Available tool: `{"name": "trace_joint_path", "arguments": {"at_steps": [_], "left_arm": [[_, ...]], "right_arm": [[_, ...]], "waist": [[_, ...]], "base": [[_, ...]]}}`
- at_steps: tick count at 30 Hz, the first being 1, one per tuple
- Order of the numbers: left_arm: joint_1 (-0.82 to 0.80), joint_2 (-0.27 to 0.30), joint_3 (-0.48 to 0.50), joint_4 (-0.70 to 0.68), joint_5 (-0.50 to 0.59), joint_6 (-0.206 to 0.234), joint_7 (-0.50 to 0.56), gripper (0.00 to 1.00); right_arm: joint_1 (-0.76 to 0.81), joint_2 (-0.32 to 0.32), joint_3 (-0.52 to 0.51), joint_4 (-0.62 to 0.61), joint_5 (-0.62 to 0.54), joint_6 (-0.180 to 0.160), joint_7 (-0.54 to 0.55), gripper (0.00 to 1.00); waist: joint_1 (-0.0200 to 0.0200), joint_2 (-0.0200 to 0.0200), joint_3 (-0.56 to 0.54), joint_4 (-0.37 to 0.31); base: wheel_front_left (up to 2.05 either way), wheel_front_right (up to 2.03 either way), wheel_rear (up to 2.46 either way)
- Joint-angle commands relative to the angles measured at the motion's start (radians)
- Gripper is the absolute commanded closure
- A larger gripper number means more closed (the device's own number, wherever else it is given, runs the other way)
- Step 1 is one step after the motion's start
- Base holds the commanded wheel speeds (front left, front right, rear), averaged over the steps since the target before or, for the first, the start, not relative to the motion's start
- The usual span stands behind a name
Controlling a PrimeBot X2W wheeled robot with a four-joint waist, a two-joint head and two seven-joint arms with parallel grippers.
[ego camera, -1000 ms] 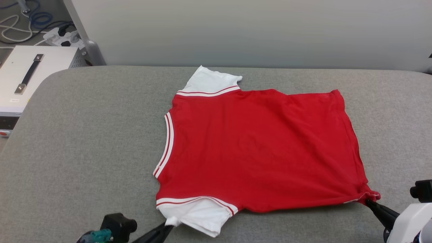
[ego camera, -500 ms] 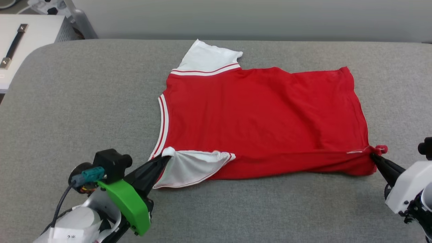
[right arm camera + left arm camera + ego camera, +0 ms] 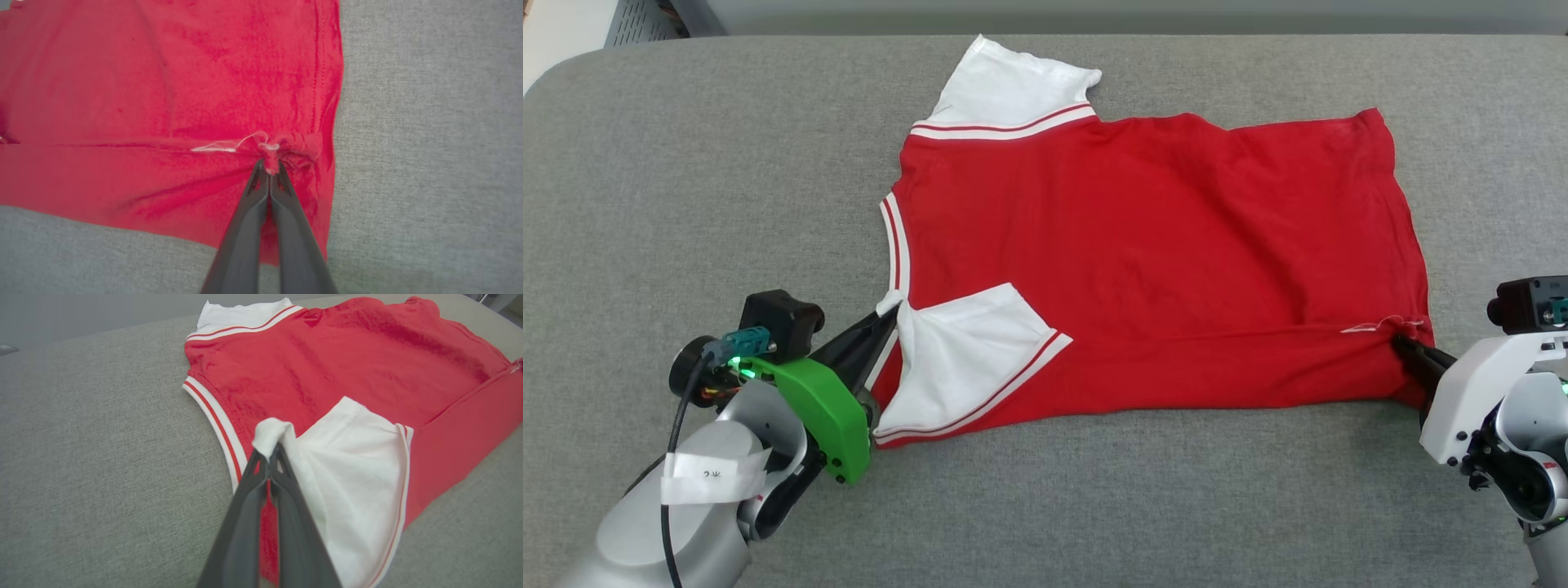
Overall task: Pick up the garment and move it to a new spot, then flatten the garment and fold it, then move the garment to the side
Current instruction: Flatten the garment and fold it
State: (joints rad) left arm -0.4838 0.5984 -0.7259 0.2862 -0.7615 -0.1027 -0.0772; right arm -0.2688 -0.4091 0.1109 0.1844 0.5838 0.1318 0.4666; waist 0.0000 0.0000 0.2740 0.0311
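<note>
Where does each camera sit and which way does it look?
Head view: on the head, looking forward and down at the garment on the grey surface; left gripper lower left, right gripper lower right.
Left wrist view: on that wrist, looking along its shut fingers pinching the white sleeve.
Right wrist view: likewise, fingers pinching the red hem corner.
Shared: head and left wrist views both show that sleeve folded onto red.

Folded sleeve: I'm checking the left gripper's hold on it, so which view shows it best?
Left wrist view: the sleeve lies close and large, its corner pinched in the left gripper. The head view shows it whole but smaller. The right wrist view looks at the red hem instead.
</note>
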Motion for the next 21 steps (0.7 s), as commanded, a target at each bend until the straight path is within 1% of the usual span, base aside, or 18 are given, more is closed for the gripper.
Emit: {"name": "trace_joint_path", "arguments": {"at_steps": [1, 7, 8, 9, 12, 15, 18, 21], "left_arm": [[-0.022, -0.01, -0.007, 0.023, 0.01, -0.007, 0.0, 1.0], [-0.056, -0.044, -0.044, 0.127, 0.01, -0.019, -0.006, 1.0], [-0.064, -0.047, -0.047, 0.145, 0.013, -0.019, -0.008, 0.69], [-0.076, -0.054, -0.05, 0.168, 0.018, -0.02, -0.012, 0.0], [-0.101, -0.072, -0.052, 0.219, 0.028, -0.018, -0.032, 0.0], [-0.105, -0.091, -0.037, 0.254, 0.02, -0.005, -0.066, 0.0], [-0.091, -0.103, -0.025, 0.251, 0.0, -0.004, -0.095, 0.0], [-0.057, -0.117, -0.001, 0.225, -0.042, 0.001, -0.116, 0.0]], "right_arm": [[-0.019, 0.003, 0.009, 0.012, -0.008, -0.001, -0.01, 1.0], [-0.039, 0.002, 0.03, 0.071, -0.008, -0.001, -0.037, 1.0], [-0.041, 0.003, 0.028, 0.081, -0.013, -0.001, -0.046, 0.74], [-0.042, 0.007, 0.029, 0.09, -0.015, -0.001, -0.056, 0.0], [-0.046, 0.02, 0.035, 0.102, -0.008, -0.001, -0.083, 0.0], [-0.041, 0.015, 0.048, 0.099, -0.025, -0.001, -0.115, 0.0], [-0.028, 0.013, 0.048, 0.076, -0.03, -0.001, -0.134, 0.0], [0.003, 0.01, 0.033, 0.035, -0.048, -0.001, -0.141, 0.0]], "waist": [[0.0, 0.0, 0.0, 0.001], [0.0, 0.0, -0.005, 0.008], [0.0, 0.0, -0.006, 0.01], [0.0, 0.0, -0.008, 0.013], [0.0, 0.0, -0.021, 0.016], [0.0, 0.0, -0.047, 0.016], [0.0, 0.0, -0.074, 0.016], [0.0, 0.0, -0.108, 0.022]], "base": [[0.0, 0.0, 0.0], [0.0, 0.0, 0.0], [0.0, 0.0, 0.0], [0.0, 0.0, 0.0], [0.0, 0.0, 0.0], [0.0, 0.0, 0.0], [0.0, 0.0, 0.0], [0.0, 0.0, 0.0]]}}
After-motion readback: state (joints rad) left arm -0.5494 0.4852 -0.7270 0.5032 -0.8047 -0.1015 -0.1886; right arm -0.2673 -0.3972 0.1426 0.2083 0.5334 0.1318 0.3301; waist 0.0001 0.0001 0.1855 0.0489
